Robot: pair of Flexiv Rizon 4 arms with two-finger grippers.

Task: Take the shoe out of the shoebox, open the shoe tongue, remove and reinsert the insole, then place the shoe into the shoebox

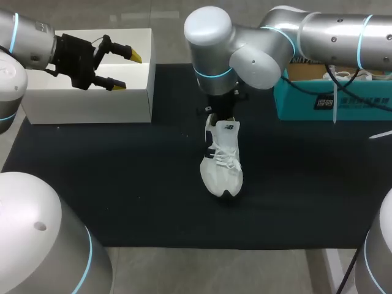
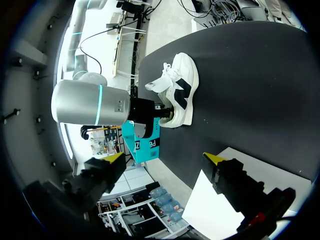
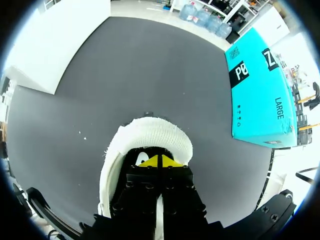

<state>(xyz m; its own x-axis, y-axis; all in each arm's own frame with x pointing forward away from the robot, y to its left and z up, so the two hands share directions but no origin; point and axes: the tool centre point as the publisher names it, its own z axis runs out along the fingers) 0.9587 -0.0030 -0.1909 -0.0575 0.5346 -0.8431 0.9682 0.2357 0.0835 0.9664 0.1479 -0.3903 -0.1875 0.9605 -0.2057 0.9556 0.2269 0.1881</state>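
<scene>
Two tips of my right gripper (image 3: 160, 161) pressed together inside the shoe (image 3: 150, 132); my left gripper (image 1: 126, 71) gaped over the box (image 1: 86, 107).

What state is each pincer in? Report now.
Left pincer: open, empty, over the shoebox.
Right pincer: shut, tips at the shoe; grip cannot be told.

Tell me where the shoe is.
Head view: the white shoe lies central on the black mat, outside the white shoebox, heel at the right fingers.

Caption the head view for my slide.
Right gripper at the white shoe's heel opening on the black mat; left gripper open above the white shoebox.
</scene>
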